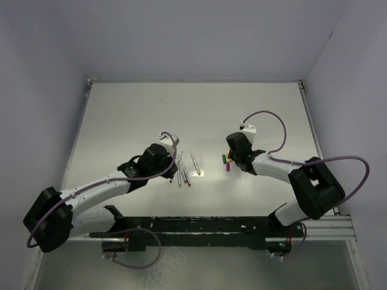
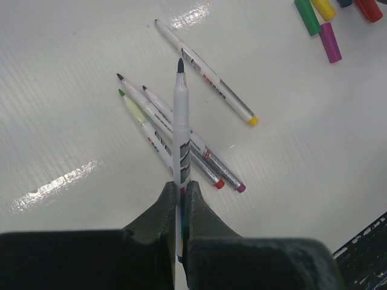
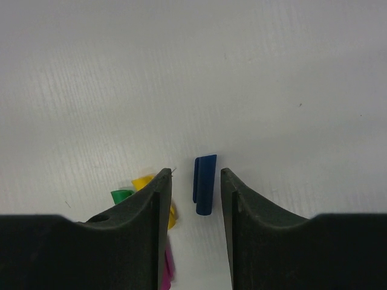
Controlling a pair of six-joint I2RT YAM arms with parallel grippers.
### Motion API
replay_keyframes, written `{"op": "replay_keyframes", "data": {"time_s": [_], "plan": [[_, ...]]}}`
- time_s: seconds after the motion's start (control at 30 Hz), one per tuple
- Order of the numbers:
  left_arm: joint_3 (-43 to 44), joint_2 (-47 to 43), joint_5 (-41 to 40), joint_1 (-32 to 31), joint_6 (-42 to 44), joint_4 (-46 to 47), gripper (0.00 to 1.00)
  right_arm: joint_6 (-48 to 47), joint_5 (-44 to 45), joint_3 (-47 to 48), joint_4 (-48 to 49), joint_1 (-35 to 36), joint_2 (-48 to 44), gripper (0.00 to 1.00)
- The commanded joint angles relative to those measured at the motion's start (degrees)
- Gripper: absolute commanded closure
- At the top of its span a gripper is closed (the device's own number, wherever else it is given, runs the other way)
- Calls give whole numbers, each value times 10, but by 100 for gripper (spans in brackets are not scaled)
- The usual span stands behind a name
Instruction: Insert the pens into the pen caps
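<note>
Right fingers [image 3: 245, 211] flank the blue cap [image 3: 204, 184]; left fingers [image 2: 156, 219] pinch a pen [image 2: 181, 121].

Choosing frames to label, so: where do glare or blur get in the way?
Left wrist: glare streaks on the table, held pen sharp. Right wrist: even light, no glare, blue cap crisp. Top external: pens tiny, one glint beside them.

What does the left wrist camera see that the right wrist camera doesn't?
Only the left wrist view: the left hand shut on a dark-tipped pen, four more pens lying on the table, and the red cap. Only the right wrist view: the right hand, open, straddling the blue cap. Both: the white table, the green cap, yellow cap and purple cap.
</note>
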Motion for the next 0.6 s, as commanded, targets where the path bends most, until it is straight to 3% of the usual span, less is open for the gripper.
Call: {"op": "replay_keyframes", "data": {"time_s": [0.0,0.57], "plan": [[-1,-5,9,-2,9,26,100,11,27,22,3,-4,4,59],[-4,4,10,-3,8,27,100,13,24,20,17,-9,34,59]]}}
